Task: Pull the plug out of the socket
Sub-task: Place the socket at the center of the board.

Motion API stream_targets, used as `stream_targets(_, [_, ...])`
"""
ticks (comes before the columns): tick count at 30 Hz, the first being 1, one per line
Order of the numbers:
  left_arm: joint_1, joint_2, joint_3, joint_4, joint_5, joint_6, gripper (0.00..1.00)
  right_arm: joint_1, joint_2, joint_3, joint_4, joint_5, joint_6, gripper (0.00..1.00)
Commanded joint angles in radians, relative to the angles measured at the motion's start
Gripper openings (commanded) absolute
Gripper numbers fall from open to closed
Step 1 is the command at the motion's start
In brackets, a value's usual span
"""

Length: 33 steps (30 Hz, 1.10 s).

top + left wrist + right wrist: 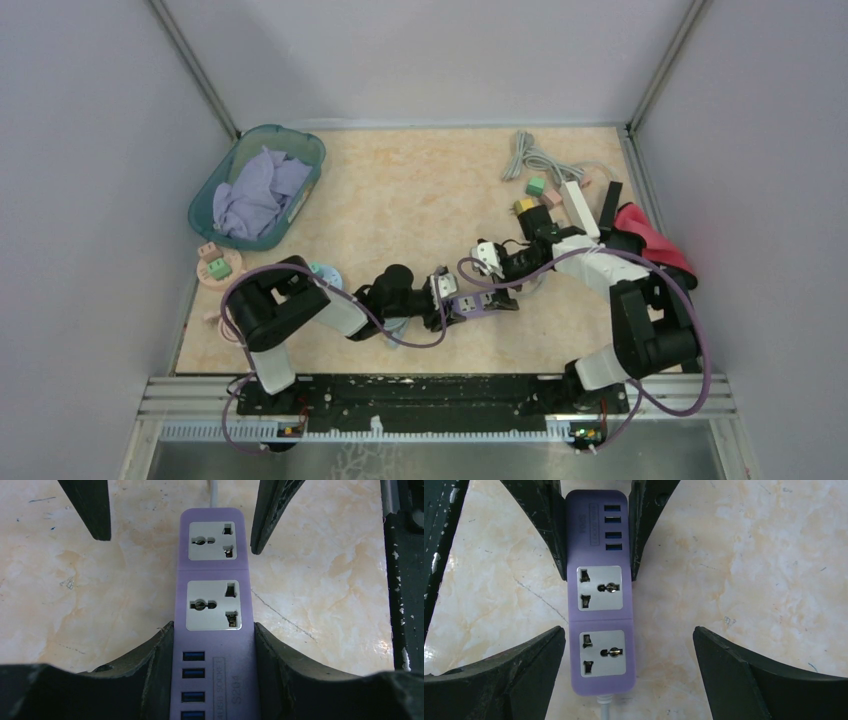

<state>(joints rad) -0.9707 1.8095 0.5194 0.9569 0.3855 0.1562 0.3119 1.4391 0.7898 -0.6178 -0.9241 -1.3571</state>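
The socket is a purple power strip [482, 303] lying flat on the marbled table, with two white outlets and a row of blue USB ports. Both outlets [212, 605] stand empty; the plug is out of view. My left gripper [212, 635] is shut on the strip's USB end, its black fingers [544, 525] pressed against both long sides. My right gripper [629, 632] hangs open over the cable end, straddling the last outlet [603, 652] without touching it. A white cable [605, 707] leaves that end.
A teal basket [210, 195] holding lilac cloth stands at the far left, with a round disc [232, 262] carrying small blocks below it. At the far right lie a grey cable coil [535, 160], a white power strip [575, 205], coloured blocks [536, 186] and a red cloth [655, 245].
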Motion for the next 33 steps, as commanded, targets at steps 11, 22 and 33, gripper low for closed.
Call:
stream_targets(11, [-0.01,-0.092,-0.041,0.08,0.017,0.002,0.04,0.103,0.063,0.02,0.007,0.094,0.002,0.89])
stream_targets(22, [-0.01,-0.129,-0.061,0.112,0.005,-0.008,0.04,0.121,0.076,0.053,-0.036,0.075,-0.019,0.57])
stream_targets(33, [-0.01,-0.238,-0.179,0.283,-0.138,-0.044,0.79,0.11,0.088,0.13,-0.067,0.019,0.051,0.04])
